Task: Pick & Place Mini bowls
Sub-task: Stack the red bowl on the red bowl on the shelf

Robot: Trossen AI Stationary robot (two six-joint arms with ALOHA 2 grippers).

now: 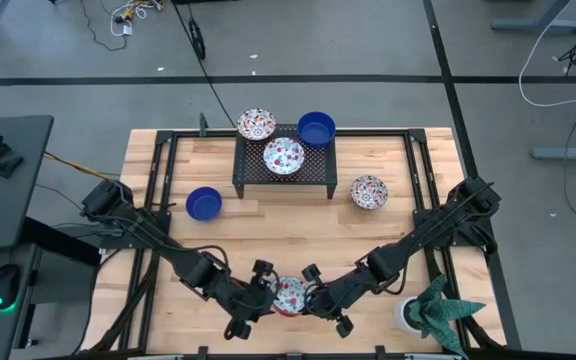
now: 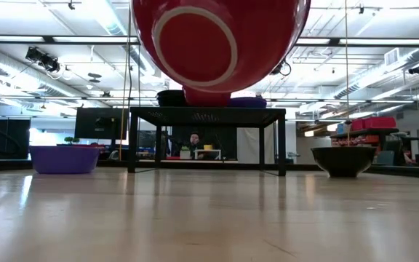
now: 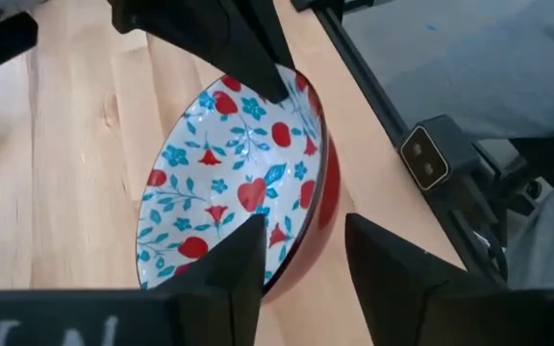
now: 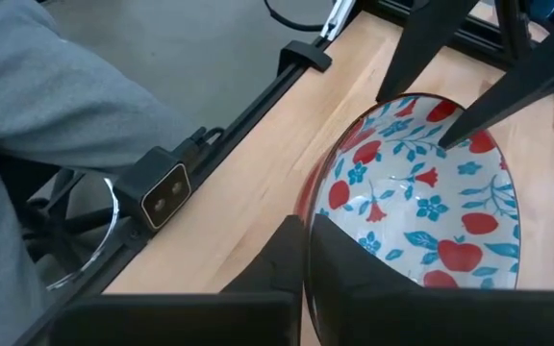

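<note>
- The floral bowl (image 1: 290, 294) hangs near the table's front edge, between the two grippers. In the low view its red underside (image 2: 220, 44) fills the top of the frame, clear of the wood, so it is lifted.
- The right gripper (image 4: 306, 259) is clamped on the bowl's rim, one finger inside and one outside, the jaws nearly together on the wall.
- The left gripper (image 3: 301, 259) straddles the opposite rim with its fingers parted; there is a visible gap on the outer side, so it reads as open around the rim, not yet pinching.
- Both arms are equally near; the bowl lies straight ahead of each gripper. I judge this a handover, which turns on whether the left jaws close on their rim before the right ones let go.
- Farther back, a blue bowl (image 1: 204, 203) sits on the left of the table and another floral bowl (image 1: 369, 192) on the right.
- Farthest, the black rack (image 1: 250, 178) carries two floral bowls (image 1: 284, 156) and one blue one.
</note>
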